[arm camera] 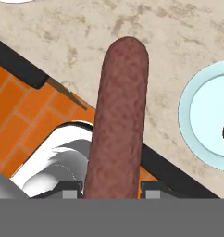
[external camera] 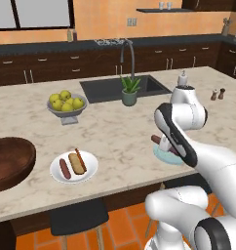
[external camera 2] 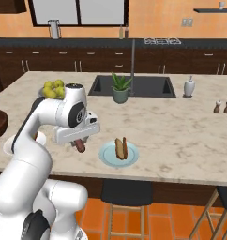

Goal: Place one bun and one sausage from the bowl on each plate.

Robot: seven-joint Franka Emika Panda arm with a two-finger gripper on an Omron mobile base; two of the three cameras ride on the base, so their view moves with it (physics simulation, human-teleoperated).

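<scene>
My gripper [external camera 2: 79, 142] is shut on a brown sausage [external camera 2: 81, 146], which hangs above the counter near its front edge, just left of the pale blue plate [external camera 2: 106, 157]. A bun [external camera 2: 120, 147] lies on that plate. In the hand view the sausage [arm camera: 118, 120] runs up from between my fingertips [arm camera: 71, 188], with the blue plate [arm camera: 197, 120] to the right. The white plate [external camera: 90, 171] holds a sausage [external camera: 65, 168] and a bun [external camera: 77, 163]. The dark wooden bowl [external camera: 10, 158] sits at the far left; its inside is empty.
A grey footed bowl of yellow-green fruit [external camera: 67, 104] stands behind the white plate. Further back are a potted plant [external camera: 129, 92], the sink [external camera: 105, 88] with its tap, a soap dispenser [external camera 2: 189, 87] and two shakers [external camera 2: 222, 107]. A dark stool [external camera: 76, 217] stands under the counter edge.
</scene>
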